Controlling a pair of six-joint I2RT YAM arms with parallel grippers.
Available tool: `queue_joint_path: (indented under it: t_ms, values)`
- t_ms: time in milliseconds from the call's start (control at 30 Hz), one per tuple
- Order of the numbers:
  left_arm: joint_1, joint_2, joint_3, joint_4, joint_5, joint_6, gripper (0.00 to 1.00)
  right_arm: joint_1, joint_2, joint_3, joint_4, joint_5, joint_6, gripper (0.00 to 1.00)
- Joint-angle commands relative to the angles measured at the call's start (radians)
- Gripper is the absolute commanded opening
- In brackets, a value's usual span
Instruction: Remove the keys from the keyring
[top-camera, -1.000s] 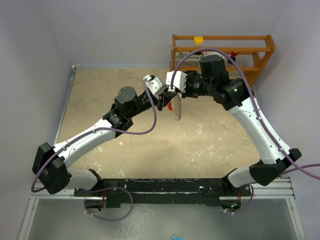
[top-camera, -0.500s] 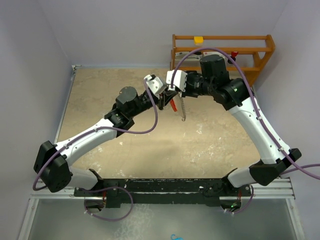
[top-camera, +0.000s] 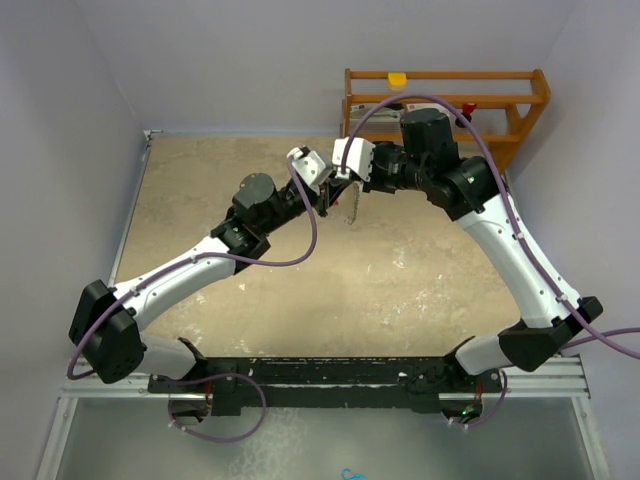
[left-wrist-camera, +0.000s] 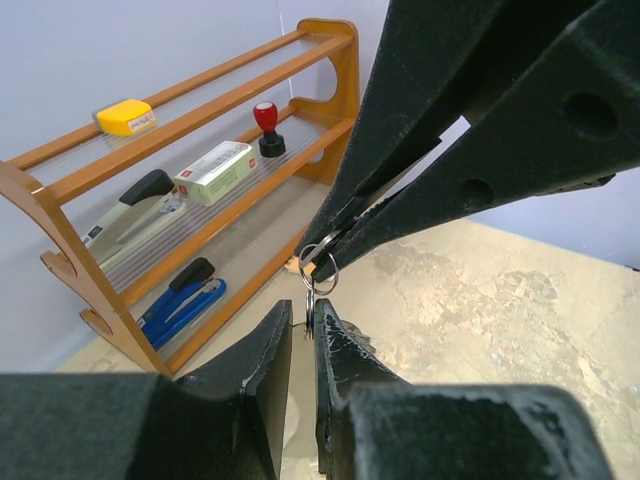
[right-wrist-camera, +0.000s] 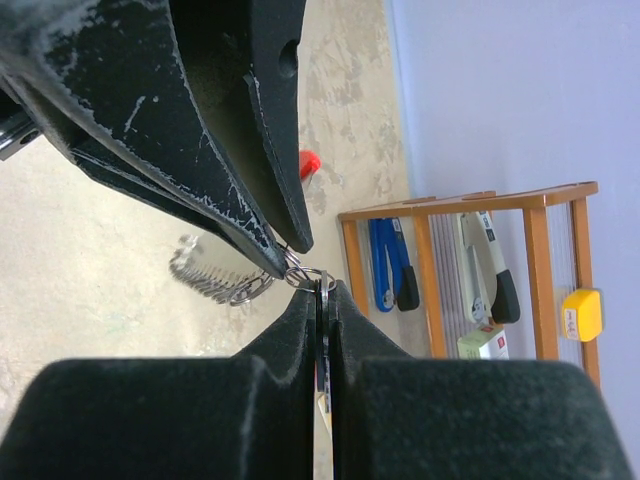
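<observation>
A sandy, mottled desk (top-camera: 420, 270) fills a pale-walled corner, with a wooden rack (top-camera: 445, 75) at its far edge holding a yellow block (left-wrist-camera: 125, 117), a stapler (left-wrist-camera: 135, 205) and a red-topped stamp (left-wrist-camera: 267, 128). Both arms reach to one spot in the air just in front of the rack, their tips touching. The right gripper (right-wrist-camera: 322, 295) is clamped tight on a thin flat strip of metal seen edge-on, apparently one of the keys (right-wrist-camera: 321, 380). This strip runs up to a small split ring (right-wrist-camera: 310, 277). The left gripper (left-wrist-camera: 303, 315) has its fingers a narrow slit apart around a thin metal piece below that ring; whether they pinch it I cannot tell. The keyring (right-wrist-camera: 215, 275) hangs off the same ring above the desk, silver ridged arc and red end both clear of the surface.
</observation>
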Motion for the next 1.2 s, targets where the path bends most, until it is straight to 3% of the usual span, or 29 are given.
queue_joint_path:
  t_ms: [0, 467, 767, 967, 1167]
  values:
    - [0.005, 0.009, 0.010, 0.058, -0.042, -0.023, 0.11, 0.019, -0.026, -0.002, 0.028, -0.016, -0.008, 0.00]
    - [0.004, 0.012, -0.024, 0.156, -0.133, -0.054, 0.07, 0.027, -0.030, -0.013, 0.029, -0.019, -0.002, 0.00]
    - [0.004, 0.028, -0.034, 0.196, -0.111, -0.074, 0.05, 0.031, -0.029, -0.014, 0.033, -0.019, 0.002, 0.00]
    - [0.004, 0.038, -0.077, 0.306, -0.118, -0.121, 0.01, 0.034, -0.029, -0.019, 0.042, -0.022, 0.004, 0.00]
    - [0.005, 0.035, -0.126, 0.406, -0.061, -0.142, 0.10, 0.035, -0.029, -0.021, 0.041, -0.013, 0.006, 0.00]
